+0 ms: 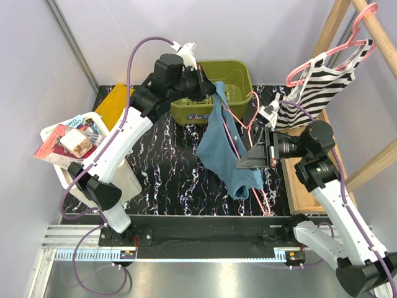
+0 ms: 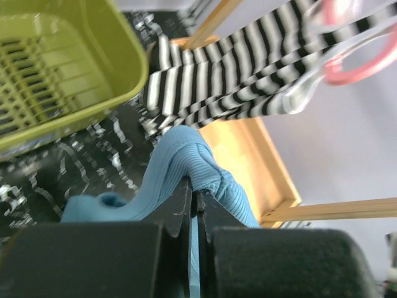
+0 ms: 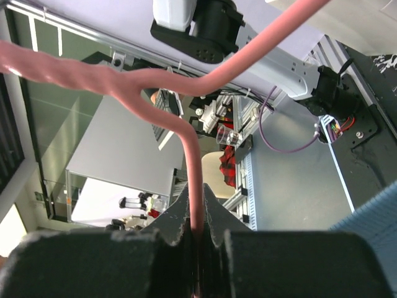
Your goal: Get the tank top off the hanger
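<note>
Both grips are pressed tight for the peeling step: left gripper (image 1: pixel 209 87) pinches the strap (image 2: pixel 186 158) at twelve o'clock of the hanging blue tank top (image 1: pixel 220 152), right gripper (image 1: pixel 244 162) clamps the pink hanger (image 3: pixel 195 167) at four o'clock, so the strap probably needs drawing clear next.

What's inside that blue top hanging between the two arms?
A pink hanger: its wire shows at the neck of the blue tank top and pokes out below the hem. The stretch between is only partly covered by cloth.
</note>
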